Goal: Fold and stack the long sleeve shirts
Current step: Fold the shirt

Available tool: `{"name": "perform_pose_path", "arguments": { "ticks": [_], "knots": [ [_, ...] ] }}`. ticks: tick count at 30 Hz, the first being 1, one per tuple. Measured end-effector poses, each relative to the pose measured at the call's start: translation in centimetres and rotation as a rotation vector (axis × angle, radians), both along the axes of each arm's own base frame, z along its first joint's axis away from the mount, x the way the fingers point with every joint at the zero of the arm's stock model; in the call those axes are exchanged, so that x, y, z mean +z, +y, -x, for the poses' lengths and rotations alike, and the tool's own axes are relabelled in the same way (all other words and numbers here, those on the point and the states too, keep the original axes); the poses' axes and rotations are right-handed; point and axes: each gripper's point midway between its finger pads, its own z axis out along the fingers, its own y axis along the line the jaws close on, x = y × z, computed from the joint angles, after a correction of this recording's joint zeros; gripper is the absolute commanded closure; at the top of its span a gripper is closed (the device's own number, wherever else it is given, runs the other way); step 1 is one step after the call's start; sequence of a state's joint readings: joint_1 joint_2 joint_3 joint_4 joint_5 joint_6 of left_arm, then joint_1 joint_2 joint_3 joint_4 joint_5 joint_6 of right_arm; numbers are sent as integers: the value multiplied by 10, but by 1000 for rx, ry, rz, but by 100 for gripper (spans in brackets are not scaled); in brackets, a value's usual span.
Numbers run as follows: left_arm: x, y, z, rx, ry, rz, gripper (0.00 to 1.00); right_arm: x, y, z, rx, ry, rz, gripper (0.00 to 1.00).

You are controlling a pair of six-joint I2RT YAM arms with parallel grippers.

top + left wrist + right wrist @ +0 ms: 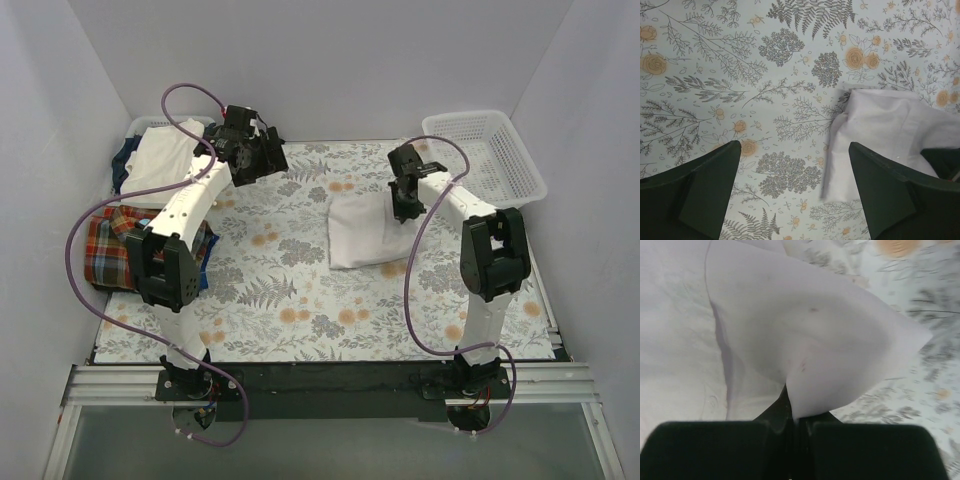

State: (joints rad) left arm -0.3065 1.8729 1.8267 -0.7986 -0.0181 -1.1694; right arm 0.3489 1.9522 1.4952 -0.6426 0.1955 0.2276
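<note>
The white shirt (362, 232) lies folded in a compact block right of the table's middle. My right gripper (407, 207) is shut on its far right edge, and in the right wrist view a lifted flap of the white shirt (815, 345) rises from the closed jaws (795, 422). My left gripper (268, 150) is open and empty over the flowered cloth at the far left-middle; its wrist view shows the white shirt's corner (880, 135) between and beyond the fingers (715, 185). The plaid shirt (108, 245) lies crumpled at the left edge, partly under the left arm.
A white basket (487, 152) stands at the far right corner. At the far left, a basket holds a white and dark blue pile of clothes (160, 152). The flowered tablecloth (290, 290) covers the table; grey walls close in on three sides.
</note>
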Motion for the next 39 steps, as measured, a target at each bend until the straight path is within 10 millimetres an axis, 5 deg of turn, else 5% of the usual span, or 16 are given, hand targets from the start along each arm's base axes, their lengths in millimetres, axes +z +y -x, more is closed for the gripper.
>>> {"name": "perform_pose_path", "arguments": {
  "ticks": [8,14,19,23,27,30,35,39],
  "knots": [
    [-1,-2,9,-12,23,34,9,115,-53,-37,-75,-280,431,99],
    [1,6,18,9,31,48,9,181,-25,-27,27,-488,809,99],
    [7,25,23,62,19,66,8,160,31,-6,228,-518,1024,99],
    [7,47,31,122,20,71,7,107,85,4,384,-505,1106,98],
    [3,69,39,182,24,62,6,33,142,25,564,-447,1129,25],
    [-2,83,43,219,33,50,6,3,185,45,663,-410,1031,13],
    [-8,94,44,253,42,39,5,16,248,89,793,-384,720,9],
    [-7,95,42,255,36,39,5,57,261,110,795,-379,512,11]
  ]
}}
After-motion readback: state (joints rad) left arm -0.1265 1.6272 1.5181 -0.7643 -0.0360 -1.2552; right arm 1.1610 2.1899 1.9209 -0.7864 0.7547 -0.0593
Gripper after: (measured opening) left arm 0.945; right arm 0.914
